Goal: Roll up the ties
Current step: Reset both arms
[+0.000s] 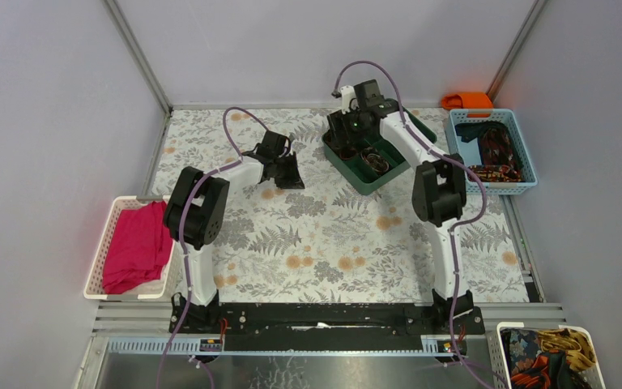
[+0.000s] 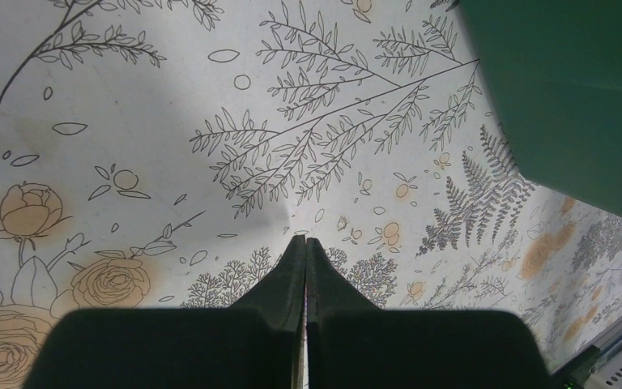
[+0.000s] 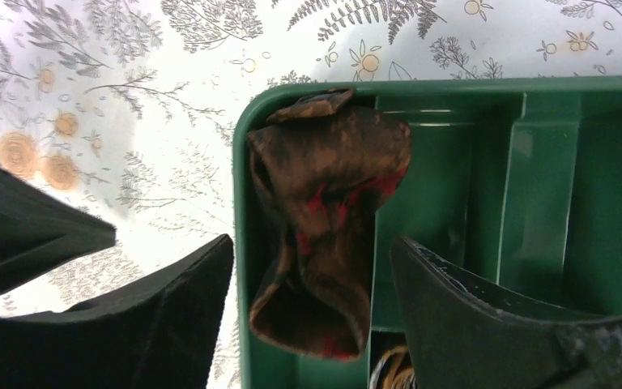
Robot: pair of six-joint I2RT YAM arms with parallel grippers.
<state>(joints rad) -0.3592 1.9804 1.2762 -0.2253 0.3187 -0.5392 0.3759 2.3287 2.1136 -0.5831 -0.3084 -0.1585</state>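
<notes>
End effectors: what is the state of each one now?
Left end effector: closed, empty.
Right end effector: open over the rolled tie in the green tray.

1 brown, red-flecked tie (image 3: 324, 219) bunched in the green tray's (image 3: 534, 203) corner compartment; more ties (image 1: 498, 150) in the blue basket (image 1: 498, 189)

Tie (image 3: 324, 219) in corner compartment of tray (image 3: 453, 83) (basket (image 1: 486, 112) to its right)

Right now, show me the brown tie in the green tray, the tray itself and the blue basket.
brown tie (image 3: 324, 211): right wrist view, middle of the bundled fabric.
green tray (image 3: 534, 83): right wrist view, on its rim.
blue basket (image 1: 502, 189): top external view, near rim.
</notes>
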